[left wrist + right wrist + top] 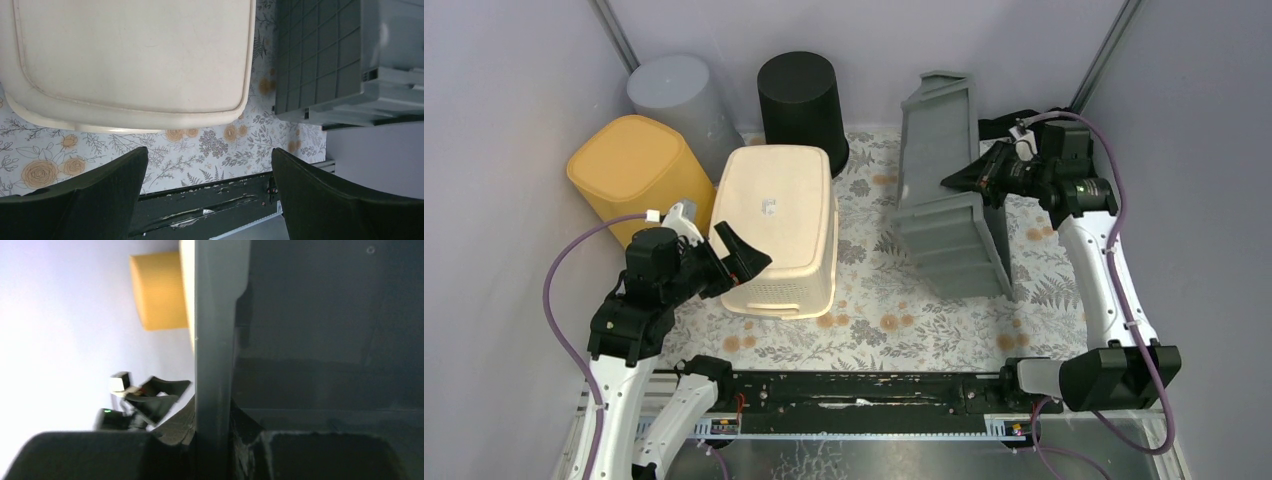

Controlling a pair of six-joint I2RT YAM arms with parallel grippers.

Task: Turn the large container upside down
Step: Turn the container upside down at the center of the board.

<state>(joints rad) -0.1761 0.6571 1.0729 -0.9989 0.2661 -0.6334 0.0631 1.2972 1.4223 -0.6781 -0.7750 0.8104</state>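
One arm has the large grey container (944, 245): the right gripper (962, 180) is clamped on its wall at centre right. It is tipped on edge, long axis running top-to-bottom. The left gripper (746, 262), fully spread and empty, hovers at lower left.

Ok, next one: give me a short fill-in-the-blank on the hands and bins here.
The right hand is shut on the wall of the big container, whose colour is ____.
The left hand is ____ and holds nothing.
The round bin at the back centre is ____.
Missing: grey; open; black.
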